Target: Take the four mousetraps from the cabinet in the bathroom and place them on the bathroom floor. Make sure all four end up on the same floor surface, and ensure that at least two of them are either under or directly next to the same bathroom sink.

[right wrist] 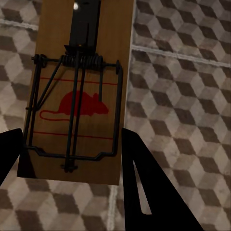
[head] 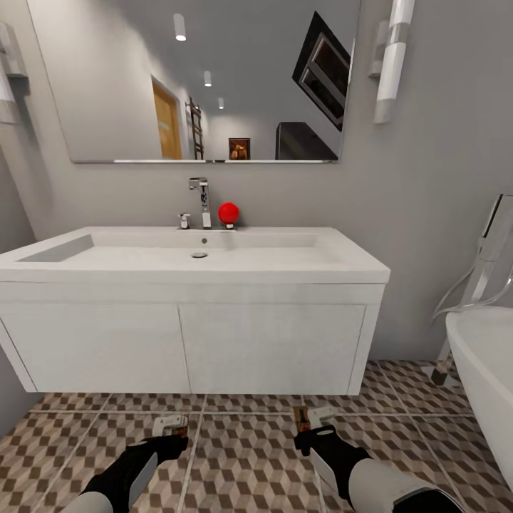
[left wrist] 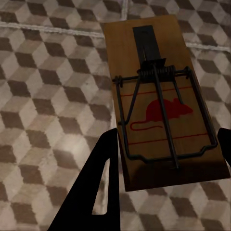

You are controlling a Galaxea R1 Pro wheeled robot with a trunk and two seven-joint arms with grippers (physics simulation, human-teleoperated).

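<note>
A mousetrap (left wrist: pixel 166 103) is clamped in the left gripper (left wrist: pixel 163 159), another mousetrap (right wrist: pixel 79 91) in the right gripper (right wrist: pixel 72 154). Both are held low over the floor (head: pixel 242 463) before the sink (head: pixel 192 267). Next, they probably need to be lowered and let go.

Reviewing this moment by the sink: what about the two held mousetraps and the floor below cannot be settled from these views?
- Left gripper: its mousetrap is tiny in the head view; height above the bathroom floor is unclear.
- Right gripper: its mousetrap runs off the right wrist picture's edge.
- Floor under the sink: hidden by its white vanity front in the head view.
- Bathtub: cut off at the head view's edge.
</note>
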